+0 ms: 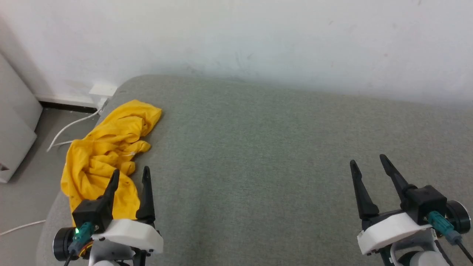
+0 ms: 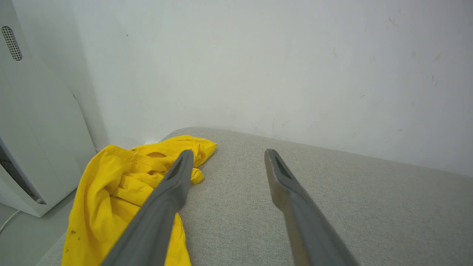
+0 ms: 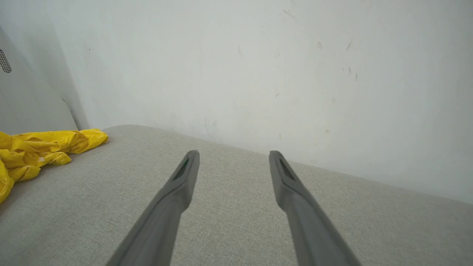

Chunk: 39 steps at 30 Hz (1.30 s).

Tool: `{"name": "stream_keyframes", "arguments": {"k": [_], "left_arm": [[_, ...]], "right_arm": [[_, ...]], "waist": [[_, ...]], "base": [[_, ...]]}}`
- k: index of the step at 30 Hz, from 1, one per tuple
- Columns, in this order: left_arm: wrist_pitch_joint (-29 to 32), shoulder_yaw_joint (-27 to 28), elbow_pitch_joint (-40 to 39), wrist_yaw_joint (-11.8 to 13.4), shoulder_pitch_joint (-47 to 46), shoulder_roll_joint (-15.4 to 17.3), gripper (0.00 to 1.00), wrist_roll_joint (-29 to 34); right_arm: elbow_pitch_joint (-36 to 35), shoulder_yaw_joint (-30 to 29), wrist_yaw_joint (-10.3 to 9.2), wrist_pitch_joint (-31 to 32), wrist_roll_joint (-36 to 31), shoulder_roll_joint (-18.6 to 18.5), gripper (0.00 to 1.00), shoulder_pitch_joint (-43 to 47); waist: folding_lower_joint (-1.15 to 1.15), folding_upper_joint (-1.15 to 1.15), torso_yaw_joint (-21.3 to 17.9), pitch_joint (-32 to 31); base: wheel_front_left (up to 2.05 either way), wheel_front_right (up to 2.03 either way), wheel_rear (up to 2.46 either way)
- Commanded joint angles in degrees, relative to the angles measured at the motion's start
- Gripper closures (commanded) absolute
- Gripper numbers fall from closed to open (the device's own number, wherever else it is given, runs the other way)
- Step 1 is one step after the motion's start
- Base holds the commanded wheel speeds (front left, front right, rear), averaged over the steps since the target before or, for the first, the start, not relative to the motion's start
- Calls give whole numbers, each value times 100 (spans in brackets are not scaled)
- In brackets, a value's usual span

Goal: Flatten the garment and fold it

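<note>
Left pincer [image 1: 131, 170] and right pincer [image 1: 367, 159] hang wide open and empty at the lower corners of the head view. Flattening should go best if each takes a single layer at a hem or shoulder and draws it toward the bare middle of the grey fabric-covered table [image 1: 258, 147]. The bright yellow T-shirt [image 1: 107, 147] lies crumpled at the table's left edge, middle left of frame, one side drooping over the rim, print hidden in folds.

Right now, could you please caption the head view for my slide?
Yellow garment crumpled on grey cushion, left gripper and right gripper open.
</note>
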Motion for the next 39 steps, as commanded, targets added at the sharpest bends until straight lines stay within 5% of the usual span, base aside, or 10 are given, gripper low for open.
{"name": "stream_keyframes", "arguments": {"k": [1, 20, 30, 39], "left_arm": [[-59, 36, 22, 23, -38, -6, 0, -88], [-286, 158, 135, -25, -255, -8, 0, -444], [-406, 561, 381, -128, -1129, 60, 0, -348], [14, 810, 1620, -147, -2259, 619, 0, -567]], "right_arm": [[-46, 28, -5, -55, 52, 9, 0, 24], [-176, 144, -7, -282, 41, 13, 0, 0], [-174, 252, -8, -356, -81, 15, 0, -203], [-258, 302, -9, -336, -168, 16, 0, -490]], "waist": [[0, 0, 146, -11], [0, 0, 758, 197], [0, 0, 636, 638], [0, 0, 306, 1283]], "base": [[0, 0, 0], [0, 0, 0], [0, 0, 0], [0, 0, 0]]}}
